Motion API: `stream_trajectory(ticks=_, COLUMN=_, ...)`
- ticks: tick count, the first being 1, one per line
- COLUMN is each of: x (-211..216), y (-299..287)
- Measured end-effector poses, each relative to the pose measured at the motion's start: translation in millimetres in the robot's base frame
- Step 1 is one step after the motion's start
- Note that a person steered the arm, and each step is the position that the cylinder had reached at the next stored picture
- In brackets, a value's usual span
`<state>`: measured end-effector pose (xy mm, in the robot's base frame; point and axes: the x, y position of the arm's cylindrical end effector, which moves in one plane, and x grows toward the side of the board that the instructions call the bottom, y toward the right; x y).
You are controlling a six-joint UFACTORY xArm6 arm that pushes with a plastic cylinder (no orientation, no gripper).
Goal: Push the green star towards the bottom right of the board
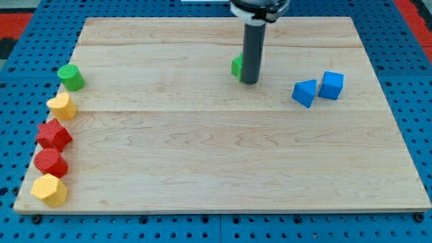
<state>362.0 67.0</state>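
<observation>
The green star lies on the wooden board near the top centre. Only its left edge shows, since the dark rod hides the rest. My tip rests on the board right against the star's right and lower side, touching it or nearly so.
A blue triangular block and a blue cube sit to the right of my tip. Down the left edge lie a green cylinder, a yellow block, a red star, a red cylinder and a yellow hexagon.
</observation>
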Motion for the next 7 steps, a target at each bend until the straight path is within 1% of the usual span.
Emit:
stream_trajectory(ticks=1, x=-43.0, y=12.1)
stream_trajectory(ticks=2, x=-47.4, y=-16.0)
stream_trajectory(ticks=3, x=-73.3, y=4.8)
stream_trajectory(ticks=4, x=-88.8, y=-25.2)
stream_trajectory(ticks=5, x=-61.3, y=-97.4)
stream_trajectory(ticks=6, x=-39.9, y=-146.5)
stream_trajectory(ticks=7, x=-46.4, y=-235.1)
